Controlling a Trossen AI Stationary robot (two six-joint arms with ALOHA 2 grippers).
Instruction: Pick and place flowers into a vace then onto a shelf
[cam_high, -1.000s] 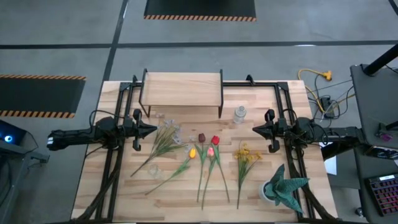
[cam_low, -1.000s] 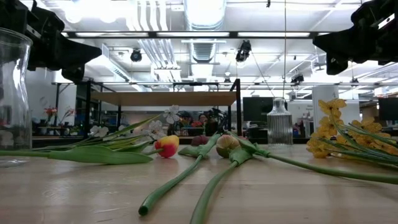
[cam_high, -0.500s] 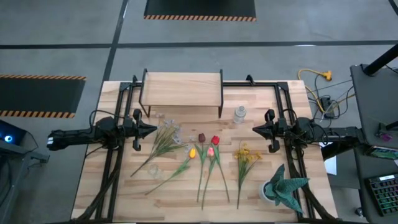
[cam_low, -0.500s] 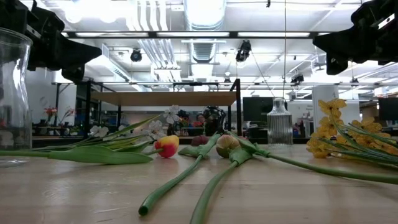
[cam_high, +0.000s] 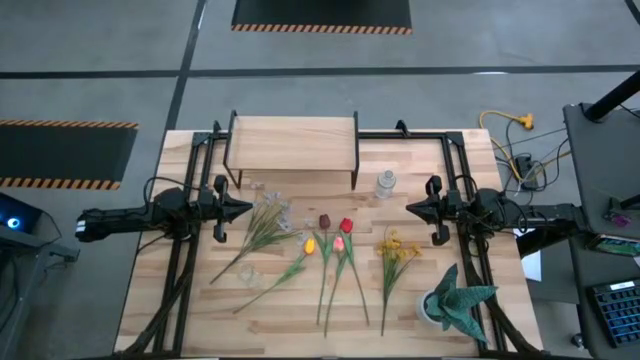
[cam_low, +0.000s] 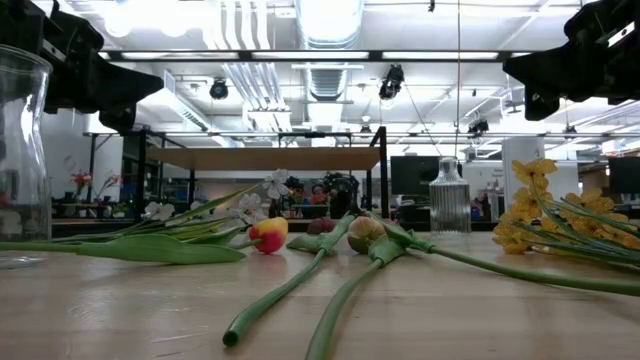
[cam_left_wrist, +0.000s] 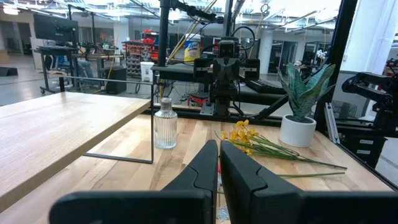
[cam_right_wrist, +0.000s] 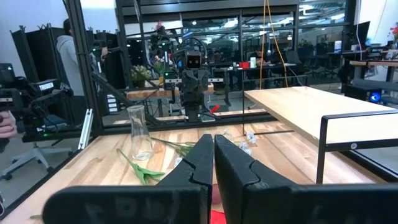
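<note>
I had both arms parked level above the table, tips facing each other across the middle: the left gripper (cam_high: 243, 209) at the frame's left, the right gripper (cam_high: 412, 209) at its right, each with fingers together on nothing. That left the flowers (cam_high: 335, 250) lying free, fanned out flat in the lower centre of the table (cam_high: 190, 310). The shelf (cam_high: 293, 142) stood bare at upper centre, a small ribbed vase (cam_high: 385, 184) just beside its right leg, within reach.
</note>
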